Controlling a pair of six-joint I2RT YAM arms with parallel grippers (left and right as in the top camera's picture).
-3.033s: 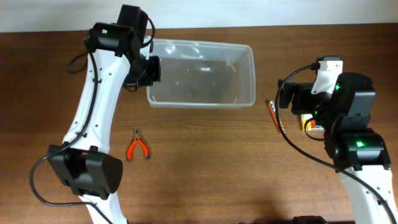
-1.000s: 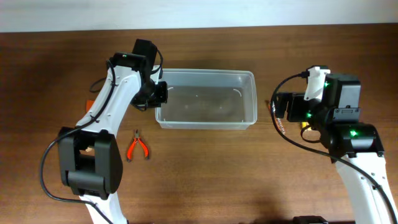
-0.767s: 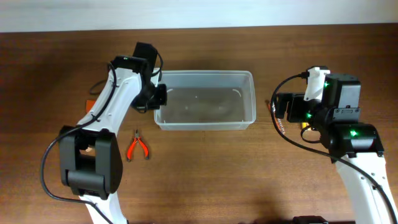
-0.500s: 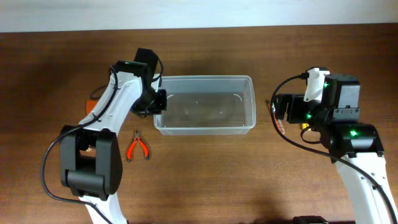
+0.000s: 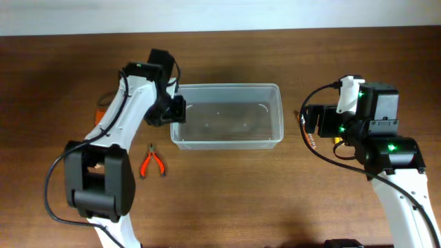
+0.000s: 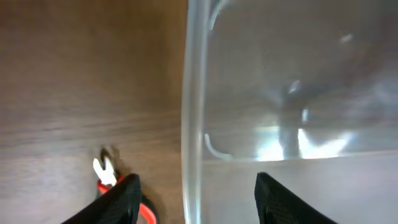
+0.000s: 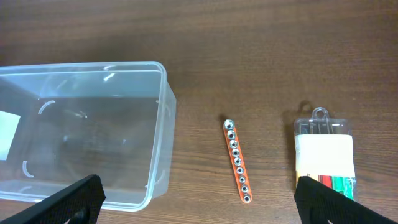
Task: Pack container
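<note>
The container [image 5: 227,117], a large clear bin, rests on the wooden table at the centre with nothing visible inside. My left gripper [image 5: 176,110] stands open astride its left wall. In the left wrist view the rim [image 6: 193,93] runs between the two black fingers [image 6: 121,199] with a gap on each side. My right gripper [image 5: 313,121] hovers open to the right of the bin, over the orange strip of sockets and the small pack, with the container's end [image 7: 166,124] at the left of its view.
Red-handled pliers [image 5: 151,162] lie in front of the bin's left end, also showing by my left finger [image 6: 107,173]. An orange strip of sockets [image 7: 237,162] and a small clear pack [image 7: 324,152] lie right of the bin. Something orange [image 5: 102,111] is partly hidden behind the left arm.
My left gripper has opened and let go of the container's left wall. The container came down toward the front of the table and now rests there. The right arm has moved down a little.
</note>
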